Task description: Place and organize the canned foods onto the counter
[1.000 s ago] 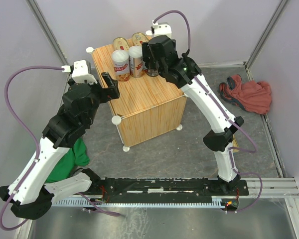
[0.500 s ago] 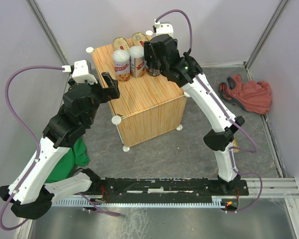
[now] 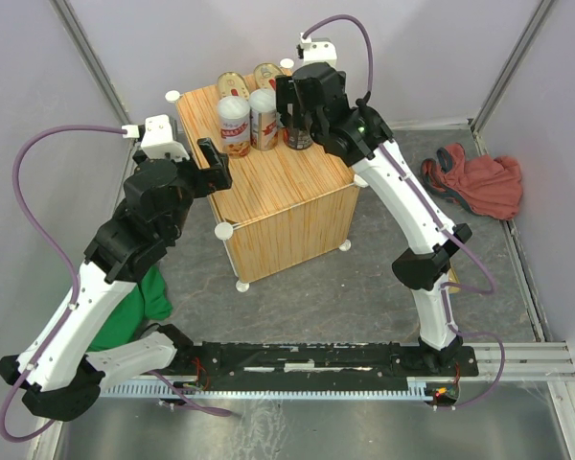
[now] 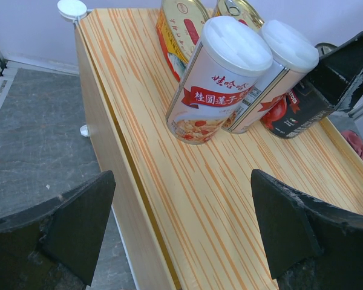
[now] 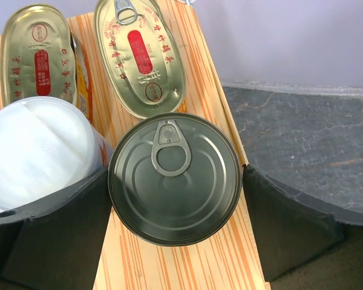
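Left of centre, left gripper (image 3: 214, 165) spread wide and empty above the counter (image 3: 287, 206); towards its far edge, two white-lidded tins (image 4: 230, 66), two oval gold tins (image 5: 139, 57) behind; rightmost, dark round can (image 5: 175, 175) standing between right gripper (image 3: 297, 120) jaws, clamped or loose impossible to tell.

From above, the right gripper (image 3: 299, 135) covers most of the dark round tin (image 3: 298, 144) at the counter's (image 3: 278, 196) far right corner. Whether its fingers touch the tin cannot be told from any view. The oval tins (image 3: 232, 82) (image 3: 266, 71) at the counter's far edge are half hidden behind the tall white-lidded tins (image 3: 233, 117) (image 3: 262, 110), and the left wrist view's top edge cuts them off. Left of the counter, the green cloth (image 3: 158, 295) lies mostly under the left arm.
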You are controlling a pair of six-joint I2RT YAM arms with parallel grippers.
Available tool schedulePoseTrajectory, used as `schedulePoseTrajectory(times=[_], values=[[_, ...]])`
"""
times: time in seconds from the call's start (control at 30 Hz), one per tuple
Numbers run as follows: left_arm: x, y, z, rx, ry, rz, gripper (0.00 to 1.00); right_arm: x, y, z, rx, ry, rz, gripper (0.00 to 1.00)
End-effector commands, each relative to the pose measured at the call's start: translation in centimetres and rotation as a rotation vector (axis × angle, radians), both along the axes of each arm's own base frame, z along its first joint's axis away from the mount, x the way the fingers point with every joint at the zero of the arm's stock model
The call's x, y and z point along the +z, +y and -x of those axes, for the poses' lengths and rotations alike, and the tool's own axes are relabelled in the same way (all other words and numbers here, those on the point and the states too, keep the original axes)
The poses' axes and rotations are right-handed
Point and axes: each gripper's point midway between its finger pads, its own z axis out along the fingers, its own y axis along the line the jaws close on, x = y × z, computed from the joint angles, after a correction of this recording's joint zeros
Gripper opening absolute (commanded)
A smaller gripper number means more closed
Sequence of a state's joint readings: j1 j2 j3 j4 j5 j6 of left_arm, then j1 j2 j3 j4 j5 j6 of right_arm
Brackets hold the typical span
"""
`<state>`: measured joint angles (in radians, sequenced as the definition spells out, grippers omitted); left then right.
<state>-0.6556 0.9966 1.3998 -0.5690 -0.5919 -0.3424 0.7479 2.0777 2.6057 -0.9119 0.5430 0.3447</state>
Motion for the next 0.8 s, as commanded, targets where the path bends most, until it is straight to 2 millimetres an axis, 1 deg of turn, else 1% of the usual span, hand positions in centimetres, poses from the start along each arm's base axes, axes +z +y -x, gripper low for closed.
schedulePoseTrajectory(times=[0.0,0.2,0.4,0.57,0.63,0.77], values=[[1.2,-0.1,-0.3,-0.006,-0.043,0.017,0.99,5.5,-0.6,-0.1,-0.017,-0.131,-0.125,0.92],[1.2,-0.1,-0.3,-0.007,-0.042,0.020,0.99,5.9,-0.7,0.1,-0.012,-0.136,-0.130,0.93],[1.2,-0.1,-0.3,-0.007,-0.044,0.024,0.99,7.1,-1.4,0.8,-0.010,-0.160,-0.143,0.93],[1.4,-0.2,-0.4,-0.006,-0.050,0.029,0.99,8.8,-2.4,1.9,-0.007,-0.187,-0.156,0.93],[1.5,-0.3,-0.5,-0.006,-0.051,0.028,0.99,8.7,-2.6,2.3,-0.003,-0.180,-0.146,0.93],[1.8,-0.4,-0.6,-0.007,-0.053,0.028,0.99,9.4,-3.1,3.8,0.004,-0.189,-0.136,0.93]])
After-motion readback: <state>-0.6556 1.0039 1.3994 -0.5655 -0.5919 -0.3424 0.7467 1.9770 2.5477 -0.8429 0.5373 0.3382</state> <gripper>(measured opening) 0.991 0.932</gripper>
